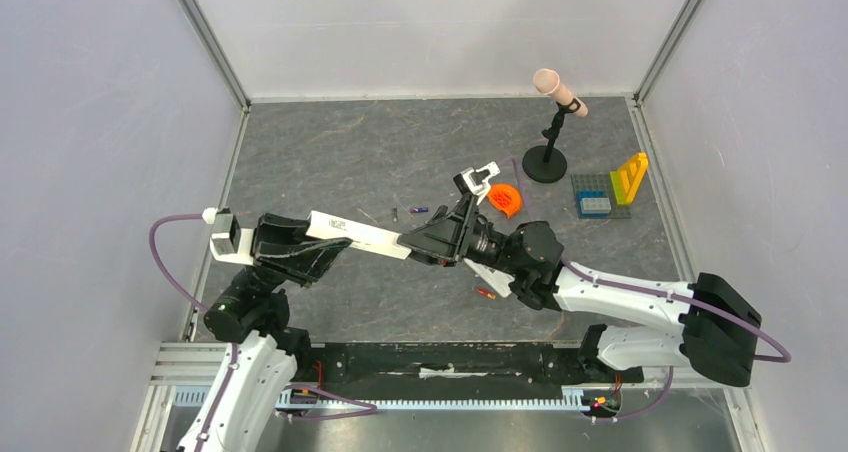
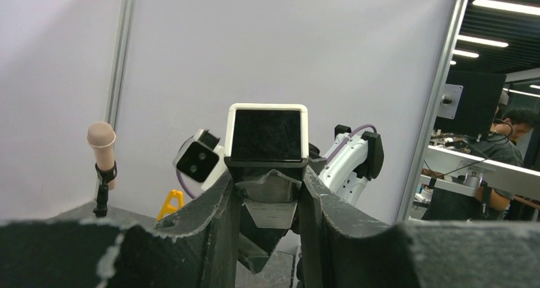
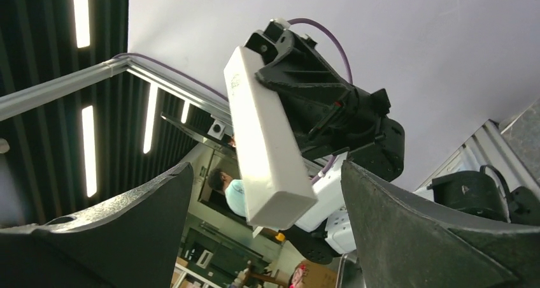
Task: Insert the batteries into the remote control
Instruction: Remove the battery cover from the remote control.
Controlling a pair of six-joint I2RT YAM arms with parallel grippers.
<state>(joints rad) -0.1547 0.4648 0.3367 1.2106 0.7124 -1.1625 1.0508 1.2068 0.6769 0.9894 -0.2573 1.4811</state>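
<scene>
The step in hand looked like a two-arm steadying or handover of the remote control point(image 1: 360, 234), before any cell goes in. The left gripper point(image 1: 298, 240) was clamped part-closed on one end of the white bar and held it off the table, level and pointing straight out from its fingers towards the other arm. The right gripper point(image 3: 266, 173) stood wide, and the bar's free end lay between its fingers point(image 3: 127, 237), clear of both, with daylight on each side in the right wrist view; it gripped nothing. The battery recess could not be made out from any view. The batteries were all loose on the table: a purple-blue battery point(image 1: 418, 210) and a dark battery point(image 1: 395, 213) lay just beyond the right gripper's tips, on its far side, while an orange-red battery point(image 1: 485, 293) lay below and behind it, near its wrist. The next move probably called for the right jaws to close squarely on the free end without twisting the bar in the left hold, and then for turning the recess upward.
</scene>
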